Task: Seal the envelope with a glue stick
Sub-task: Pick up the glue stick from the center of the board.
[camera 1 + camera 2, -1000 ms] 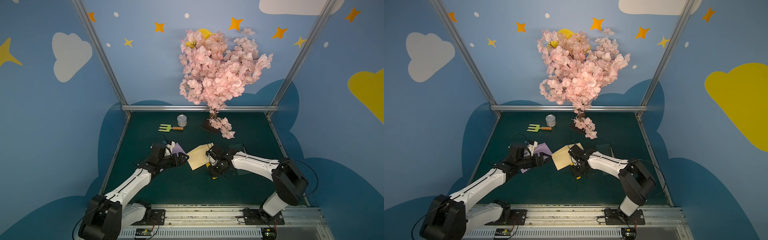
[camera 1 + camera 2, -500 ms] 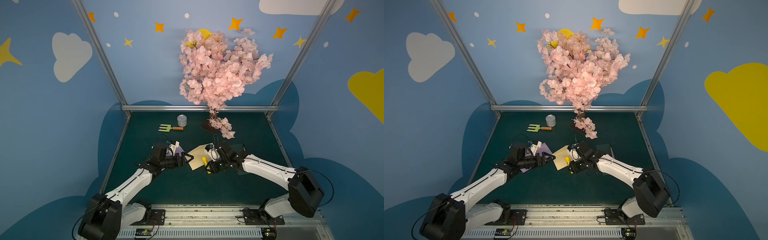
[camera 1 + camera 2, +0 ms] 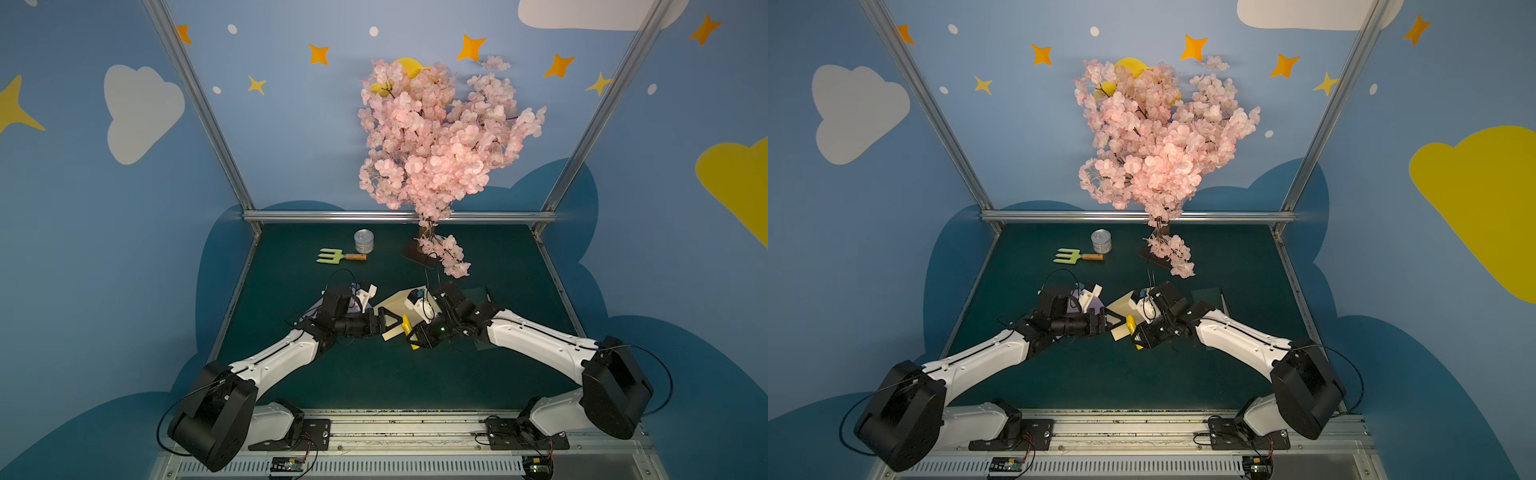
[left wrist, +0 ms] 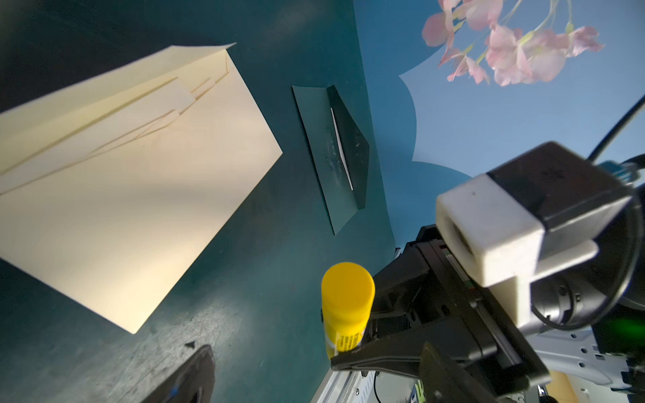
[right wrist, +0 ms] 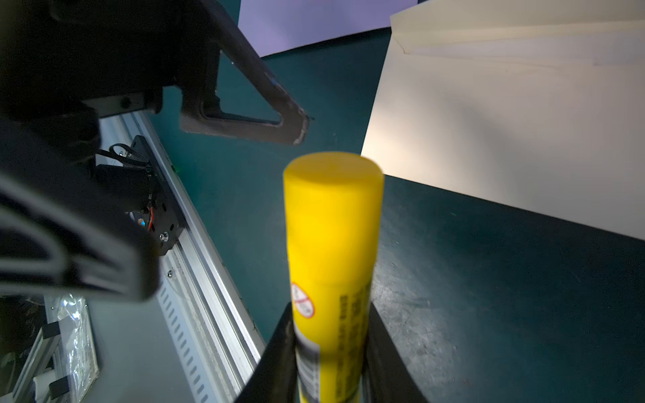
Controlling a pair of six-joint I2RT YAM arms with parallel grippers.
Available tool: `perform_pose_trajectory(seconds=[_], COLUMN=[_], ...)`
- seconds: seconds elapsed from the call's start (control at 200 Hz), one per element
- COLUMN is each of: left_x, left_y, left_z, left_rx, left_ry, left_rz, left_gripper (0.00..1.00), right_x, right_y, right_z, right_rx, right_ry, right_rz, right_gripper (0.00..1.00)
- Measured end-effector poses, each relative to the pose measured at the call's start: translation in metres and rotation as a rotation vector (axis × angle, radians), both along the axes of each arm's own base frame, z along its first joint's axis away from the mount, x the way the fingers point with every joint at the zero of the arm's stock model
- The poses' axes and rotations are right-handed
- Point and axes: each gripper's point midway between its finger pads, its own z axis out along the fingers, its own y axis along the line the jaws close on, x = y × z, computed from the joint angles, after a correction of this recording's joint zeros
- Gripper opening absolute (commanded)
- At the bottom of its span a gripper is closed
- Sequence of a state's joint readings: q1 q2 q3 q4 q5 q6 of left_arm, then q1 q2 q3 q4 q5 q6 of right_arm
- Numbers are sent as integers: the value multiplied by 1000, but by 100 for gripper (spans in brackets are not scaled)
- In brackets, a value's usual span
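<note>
Envelope: lies flat on counter, seam side up. Appears to have flap folded open, not yet stuck down. Sits between the two arms in both top views.

Glue stick: held clear of counter, just off near corner of envelope. Carries yellow cap, so reads as unopened. Points cap end toward left arm.

Right hand: pinches glue stick at labelled lower barrel, one finger on each side. Leaves cap end free.

Left hand: spread wide, empty. Hovers with fingertips just short of cap; from above, overlaps edge of envelope.

Lilac envelope and dark green envelope: lie to either side, not involved.

Step in hand, as judged: uncapping, at set-up stage. Shows no glue on paper.

Next move, as judged:
- Calls for bringing spread left hand round cap, centred on it, and closing there.
- Needs firm pinch from right hand meanwhile.
- Then needs a straight pull along axis of stick, not a sideways one.
- Risks a slip on smooth round plastic if pinched off-centre.
- Afterwards, leaves wiping glue along flap edge and pressing flap shut.
</note>
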State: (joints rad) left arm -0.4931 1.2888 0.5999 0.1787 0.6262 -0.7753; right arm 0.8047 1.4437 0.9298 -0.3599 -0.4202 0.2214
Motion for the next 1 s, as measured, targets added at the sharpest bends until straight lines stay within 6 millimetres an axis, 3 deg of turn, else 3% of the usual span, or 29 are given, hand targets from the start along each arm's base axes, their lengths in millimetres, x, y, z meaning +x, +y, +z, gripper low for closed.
perform_pose_trajectory(seconds=[0.38,0.621,0.796,0.866,0.916,0.946,0.996], left_x=[6,5,4,4,5,6,7], left_y=[-17,-26,-30,-31,-31,-31,-31], left_z=[0,-1,8,8,7,7,7], left_rx=[-25,-42,-76,-83,-85,-86,-85], left_ry=[10,27,12,21,24,26,25], left_rz=[-37,-68,-88,-87,-85,-84,-76], left_gripper=[71,45,15,3,2,2,2], right_x=[-11,-10,-9,-8,-7,-6,-5], right_y=[6,6,5,6,6,5,5], right_z=[6,9,11,11,11,11,11], right_rx=[43,41,28,27,21,17,13], right_ry=[30,33,33,35,36,40,46], right_rz=[59,59,54,53,48,44,36], right_gripper=[9,10,11,16,21,39,58])
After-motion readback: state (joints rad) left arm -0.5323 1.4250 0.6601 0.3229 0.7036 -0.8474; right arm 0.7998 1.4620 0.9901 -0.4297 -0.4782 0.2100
